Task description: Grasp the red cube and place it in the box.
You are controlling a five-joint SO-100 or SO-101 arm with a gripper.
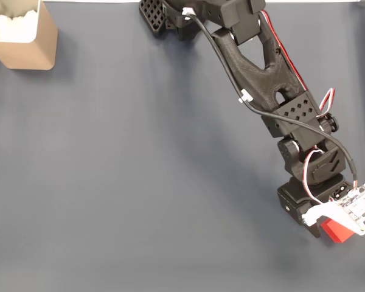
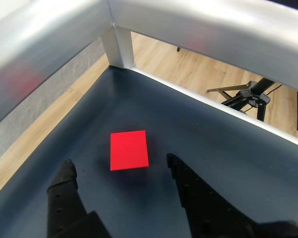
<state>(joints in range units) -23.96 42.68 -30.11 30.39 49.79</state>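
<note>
From the wrist view, the hand hangs spread wide, its two black fingers apart with nothing between them. Just beyond their tips the red cube sits flat on the dark table, its top face looking slightly longer away from the camera (no real long axis to speak of). Past the table's metal edge lies a wooden floor. The fixed view shows what the wrist cannot: the cube peeks from under the arm at lower right, and the box stands well apart in the top left corner.
</note>
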